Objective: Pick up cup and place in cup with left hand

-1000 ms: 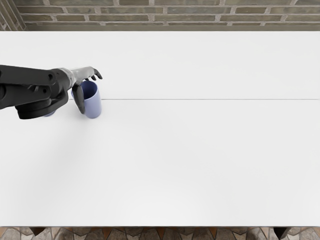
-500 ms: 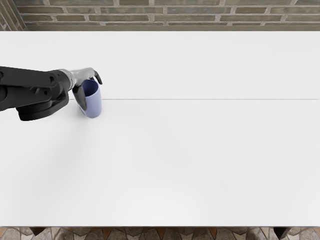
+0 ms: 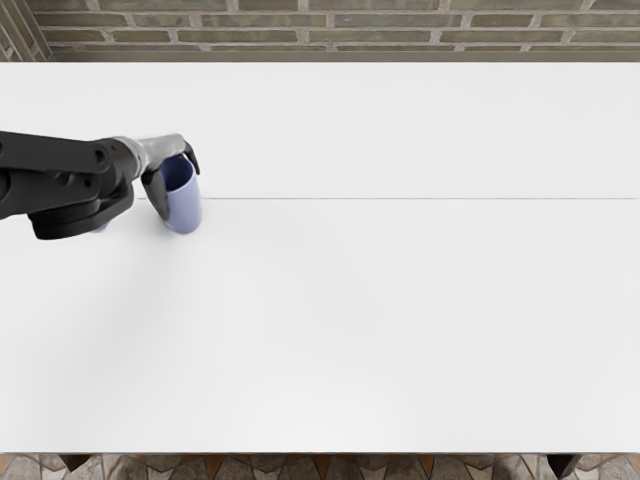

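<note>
Bright, diffuse light is washing the tabletop (image 3: 400,320) nearly white, while a soft, faint shadow (image 3: 150,262) is blurring out at nine o'clock.

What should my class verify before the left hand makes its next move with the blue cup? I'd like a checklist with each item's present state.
1. Left hand at the blue cup, thumb and fingers closed around its upper part: ok.
2. Cup upright, mouth facing up: ok.
3. Cup lifted off the table: cannot tell from this single view.
4. Second blue object in plain sight: not ok, only a sliver shows beneath the left arm.
5. Blue cup placed over that second object: not ok, it is off to the right in the picture.
6. Right hand out of the way: ok, it is out of view.
</note>
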